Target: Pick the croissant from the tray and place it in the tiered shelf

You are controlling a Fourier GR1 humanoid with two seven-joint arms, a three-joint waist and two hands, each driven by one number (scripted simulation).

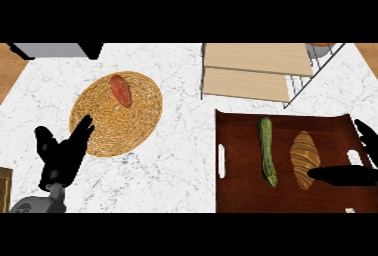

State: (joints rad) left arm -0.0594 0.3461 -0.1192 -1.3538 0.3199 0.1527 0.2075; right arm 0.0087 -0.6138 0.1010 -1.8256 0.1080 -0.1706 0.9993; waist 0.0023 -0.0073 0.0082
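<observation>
A golden-brown croissant [303,157] lies lengthwise on the dark wooden tray [244,185] at the right, beside a green cucumber [267,151]. My right hand [362,167] is at the tray's right edge, open, with its thumb reaching across to the croissant's lower part and its fingers up along the tray's right side. The tiered shelf [255,70], with pale wooden boards in a wire frame, stands behind the tray. My left hand [63,152] rests open at the lower left, fingers up, over the edge of a woven mat.
A round woven mat [118,117] lies left of centre with a reddish sweet potato [120,90] on its far part. A grey appliance [55,50] sits at the back left corner. White marble counter shows between mat and tray.
</observation>
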